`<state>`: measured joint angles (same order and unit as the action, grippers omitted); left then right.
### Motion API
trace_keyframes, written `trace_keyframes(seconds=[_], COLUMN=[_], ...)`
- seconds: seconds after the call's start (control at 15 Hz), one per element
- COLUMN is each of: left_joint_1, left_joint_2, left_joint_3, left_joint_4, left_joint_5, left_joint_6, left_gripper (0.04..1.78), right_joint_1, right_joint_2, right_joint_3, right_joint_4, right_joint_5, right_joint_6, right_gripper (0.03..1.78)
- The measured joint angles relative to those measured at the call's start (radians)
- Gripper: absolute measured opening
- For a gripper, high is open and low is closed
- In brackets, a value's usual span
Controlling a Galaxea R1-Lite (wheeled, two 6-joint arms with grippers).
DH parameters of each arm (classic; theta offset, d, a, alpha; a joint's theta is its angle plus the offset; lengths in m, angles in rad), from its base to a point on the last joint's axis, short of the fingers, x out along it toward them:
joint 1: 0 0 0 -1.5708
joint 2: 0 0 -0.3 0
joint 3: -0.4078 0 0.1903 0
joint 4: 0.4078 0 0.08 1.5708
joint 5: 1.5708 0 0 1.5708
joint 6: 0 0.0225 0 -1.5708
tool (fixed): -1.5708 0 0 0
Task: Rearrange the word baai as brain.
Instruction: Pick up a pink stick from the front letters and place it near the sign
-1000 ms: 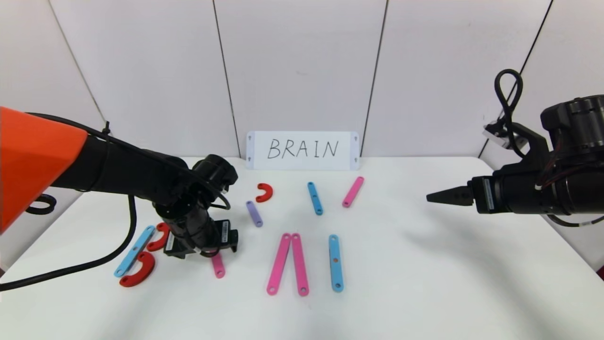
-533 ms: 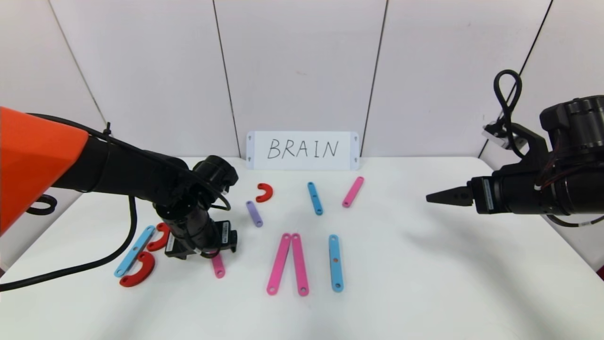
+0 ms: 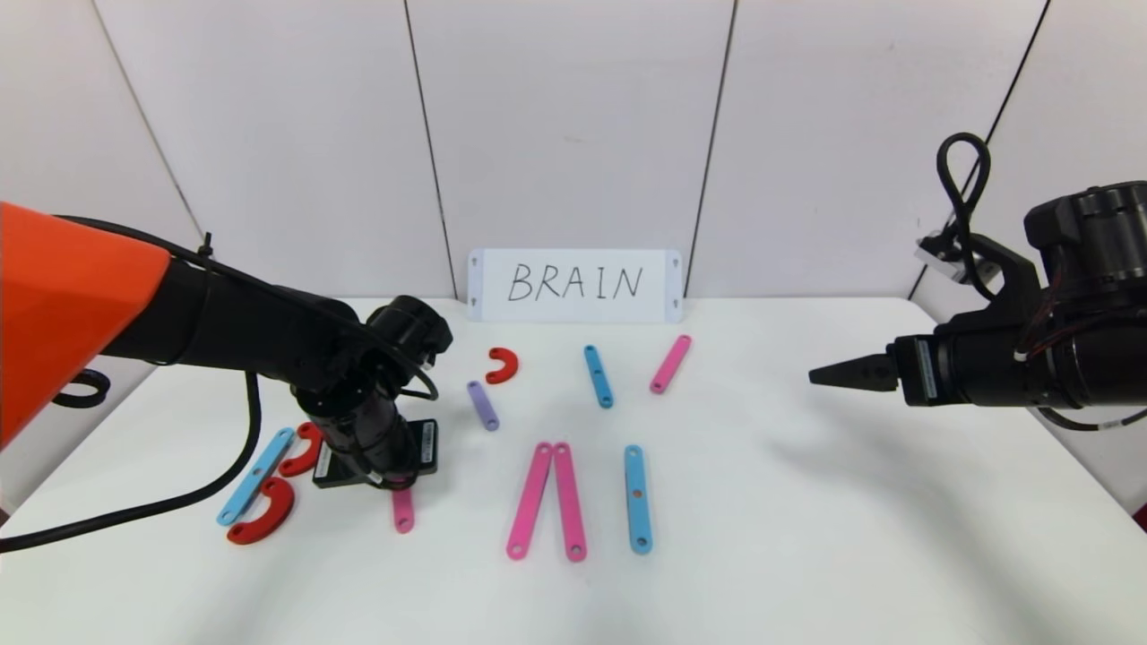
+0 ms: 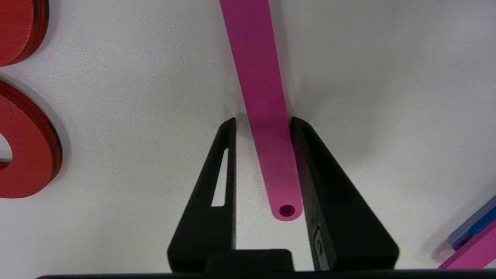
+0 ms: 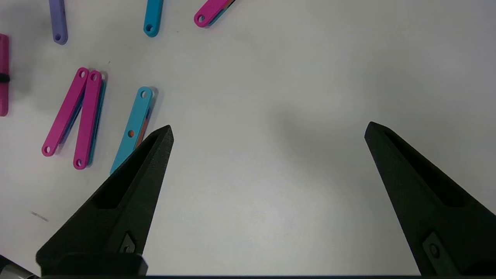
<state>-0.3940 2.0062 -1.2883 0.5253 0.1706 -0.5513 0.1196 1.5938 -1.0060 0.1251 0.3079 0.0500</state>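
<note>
A: Left gripper (image 4: pixel 262 124)?
B: Lower left of head frame, fingers straddling the flat pink plastic bar (image 4: pixel 267 116), not clamped.
A: Right gripper (image 5: pixel 267 130)?
B: Right edge, spread wide, holding nothing.

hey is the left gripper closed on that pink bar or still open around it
Not clamped, as far as shows. The left gripper straddles the pink bar; one finger touches its edge, while white table shows between the bar and the other finger.

Clearance around left gripper (image 4: pixel 262 122)
Pink bar (image 4: pixel 267 116) sits in the jaw gap; red arcs (image 4: pixel 23 155) near one side; bare tabletop (image 4: pixel 387 97) opposite.
</note>
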Motion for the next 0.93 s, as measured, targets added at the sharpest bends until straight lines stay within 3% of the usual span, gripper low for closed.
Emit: trace_keyframes(seconds=[0.13,0.47,0.73,0.93], left_joint_1=[0.0,0.003,0.012,0.014], left_joint_2=[0.0,-0.031,-0.087,-0.106], left_joint_3=[0.0,-0.007,-0.072,-0.161], left_joint_4=[0.0,-0.008,-0.029,-0.03], left_joint_5=[0.0,-0.013,-0.028,-0.1], left_joint_6=[0.0,0.012,0.127,0.201], left_gripper=[0.27,0.27,0.27,0.27], right_joint_1=[0.0,0.0,-0.002,-0.005], right_joint_2=[0.0,0.0,-0.006,-0.009], right_joint_3=[0.0,0.005,0.007,0.008], right_joint_4=[0.0,0.0,-0.001,-0.001], right_joint_5=[0.0,0.0,0.001,0.001], right_joint_6=[0.001,0.001,0.003,0.007], right_gripper=[1.73,1.73,1.73,1.73])
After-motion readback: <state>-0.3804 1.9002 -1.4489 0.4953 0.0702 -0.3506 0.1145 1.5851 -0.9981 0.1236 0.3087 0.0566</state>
